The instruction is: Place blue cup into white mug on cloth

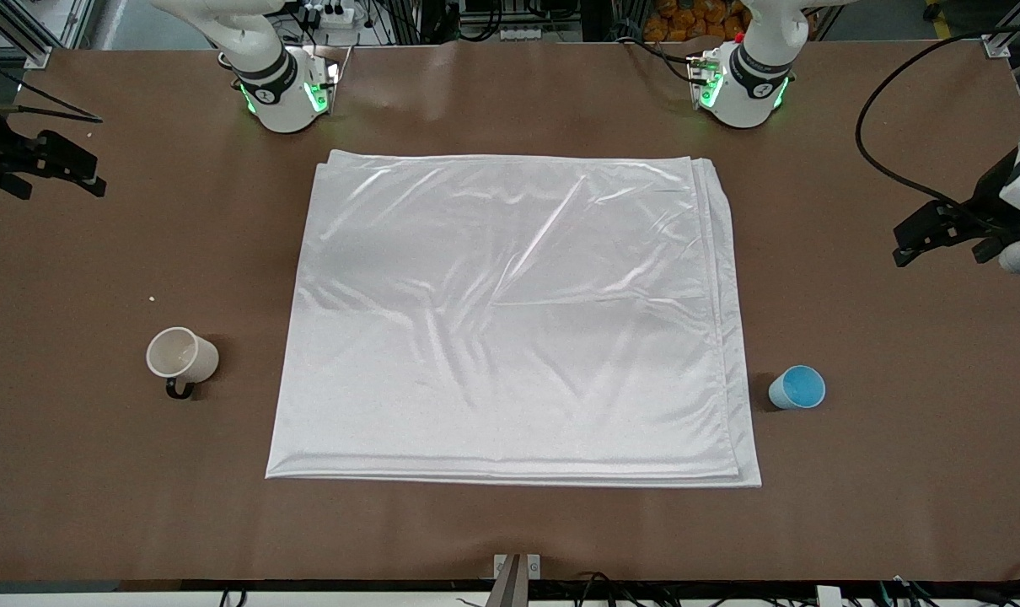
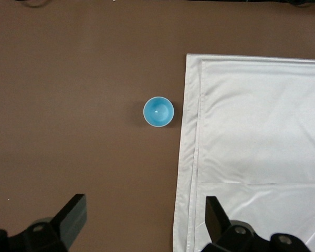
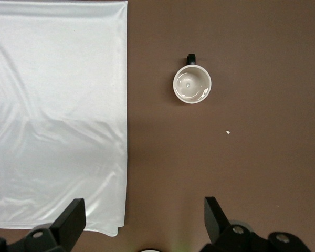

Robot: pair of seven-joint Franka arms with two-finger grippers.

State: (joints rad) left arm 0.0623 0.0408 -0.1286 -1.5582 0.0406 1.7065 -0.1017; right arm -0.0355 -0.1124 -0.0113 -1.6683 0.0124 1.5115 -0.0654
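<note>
The white cloth lies flat in the middle of the brown table. The blue cup stands upright on the bare table beside the cloth, toward the left arm's end. The white mug stands upright on the bare table beside the cloth, toward the right arm's end, with its black handle toward the front camera. My left gripper hangs open and empty high over the table at its own end; its view shows the cup and the cloth's edge. My right gripper hangs open and empty over its end, and its view shows the mug.
A small white crumb lies on the table, farther from the front camera than the mug. A black cable loops over the table at the left arm's end. The two arm bases stand along the table's edge farthest from the front camera.
</note>
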